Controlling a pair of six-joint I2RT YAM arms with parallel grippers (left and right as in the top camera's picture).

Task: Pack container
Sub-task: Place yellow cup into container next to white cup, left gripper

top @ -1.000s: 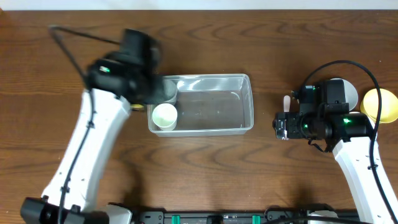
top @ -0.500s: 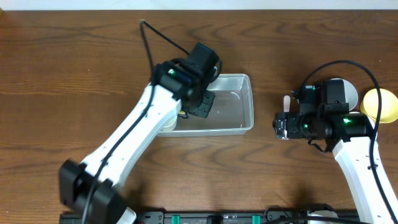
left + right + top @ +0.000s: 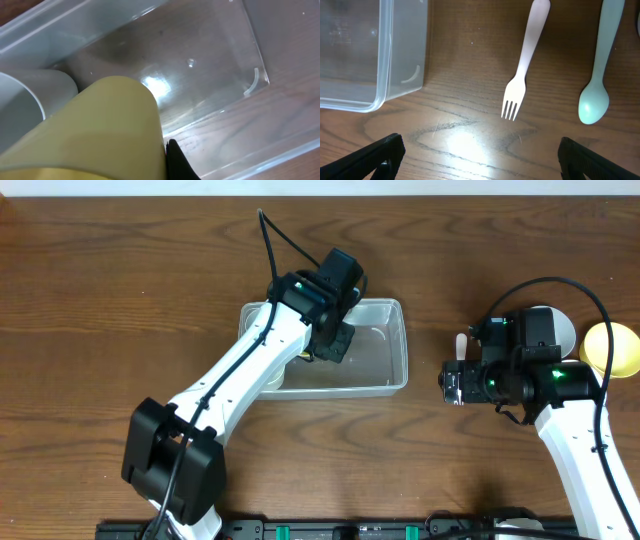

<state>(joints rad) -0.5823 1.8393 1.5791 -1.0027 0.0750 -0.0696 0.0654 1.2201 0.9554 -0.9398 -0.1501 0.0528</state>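
Container point(image 3: 385, 350): mid-bench, a little toward the far edge, long side running parallel to that edge. Open top, right half bare. It sits within reach of both arms, which looks deliberate for packing from either side.

Left gripper point(image 3: 335, 342): held above the container, near its middle. In the wrist view a yellow cup point(image 3: 100, 130) fills the lower left, hard against the one black finger point(image 3: 177, 161) that shows. The other finger is hidden behind the cup, but the jaws are shut, with at most the cup's thin rim between them. A grey cup point(image 3: 30, 102) sits touching the yellow one, against the container's left end. The cups look crowded to that end to save floor for the rest.

Right gripper point(image 3: 480, 150): jaws spread wide with nothing between them, hovering low over bare wood right of the container. A fork point(image 3: 522, 75) and spoon point(image 3: 595, 90) lie side by side just ahead of it, apart and handles parallel. Judged to be lined up for a pick. The fork is closer to centre.

Yellow bowl point(image 3: 612, 348): at the right edge, not yet packed.
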